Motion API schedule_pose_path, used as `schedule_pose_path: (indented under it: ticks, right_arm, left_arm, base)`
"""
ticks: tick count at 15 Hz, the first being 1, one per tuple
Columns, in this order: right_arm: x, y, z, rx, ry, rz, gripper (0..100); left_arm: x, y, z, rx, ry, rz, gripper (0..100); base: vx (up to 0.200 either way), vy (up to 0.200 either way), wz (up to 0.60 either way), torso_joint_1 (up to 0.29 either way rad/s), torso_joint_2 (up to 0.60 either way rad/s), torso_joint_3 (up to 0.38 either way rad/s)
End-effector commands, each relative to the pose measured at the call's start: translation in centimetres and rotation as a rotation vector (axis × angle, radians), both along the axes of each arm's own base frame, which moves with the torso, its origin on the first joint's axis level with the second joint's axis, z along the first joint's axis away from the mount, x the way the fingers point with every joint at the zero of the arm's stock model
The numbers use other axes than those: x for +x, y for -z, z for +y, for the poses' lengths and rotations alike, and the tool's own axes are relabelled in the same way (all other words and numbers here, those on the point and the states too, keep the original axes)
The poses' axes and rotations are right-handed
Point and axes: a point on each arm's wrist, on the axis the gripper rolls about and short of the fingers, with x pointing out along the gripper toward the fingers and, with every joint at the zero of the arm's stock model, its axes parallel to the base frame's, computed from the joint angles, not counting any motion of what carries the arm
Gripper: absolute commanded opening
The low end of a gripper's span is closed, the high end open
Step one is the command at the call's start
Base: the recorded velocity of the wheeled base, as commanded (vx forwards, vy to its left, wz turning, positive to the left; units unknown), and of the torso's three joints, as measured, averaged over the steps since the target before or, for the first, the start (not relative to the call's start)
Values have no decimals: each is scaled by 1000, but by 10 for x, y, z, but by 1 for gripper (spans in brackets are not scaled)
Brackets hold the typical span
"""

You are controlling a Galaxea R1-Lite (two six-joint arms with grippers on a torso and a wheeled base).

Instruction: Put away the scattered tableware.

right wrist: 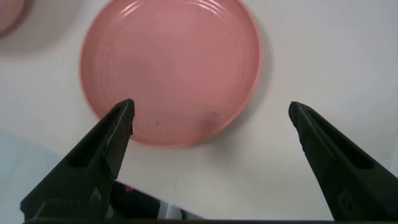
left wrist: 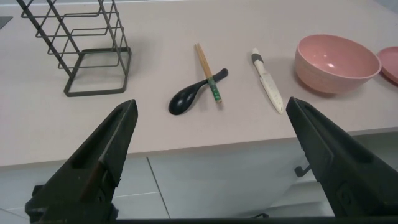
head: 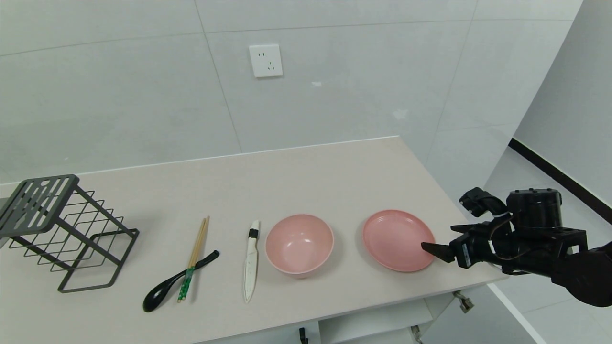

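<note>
pale grey tiled wall [head: 334, 71], white power socket [head: 266, 60] on it, light beige countertop [head: 311, 181], white cabinet fronts [left wrist: 217, 180] underneath, black baseboard [head: 559, 177] off right

Matte black arm [head: 569, 258] with thin cables; its right pincer [head: 436, 237] has tapered wedge fingers [head: 439, 251].

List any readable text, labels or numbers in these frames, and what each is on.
No readable text in any view.
Wall socket: blank face, slots only.
Chopsticks: green patterned band near one end, too small to tell whether it holds characters.
Pink plate, pink bowl, black spoon, white knife, wire rack: no markings visible.
</note>
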Motion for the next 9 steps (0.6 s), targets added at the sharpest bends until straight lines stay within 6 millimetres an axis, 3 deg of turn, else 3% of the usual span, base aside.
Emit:
schedule_pose_path:
  ticks: [1, 9]
  right_arm:
    - [12, 9, 2, -3, 0, 15, 100]
    - [58, 26, 11, 9, 27, -10, 100]
  left_arm:
    - [0, 0, 0, 0, -1, 0, 100]
    - [0, 0, 0, 1, -1, 1, 100]
  base:
    - [0, 0, 0, 0, 0, 0]
    - [0, 0, 0, 0, 0, 0]
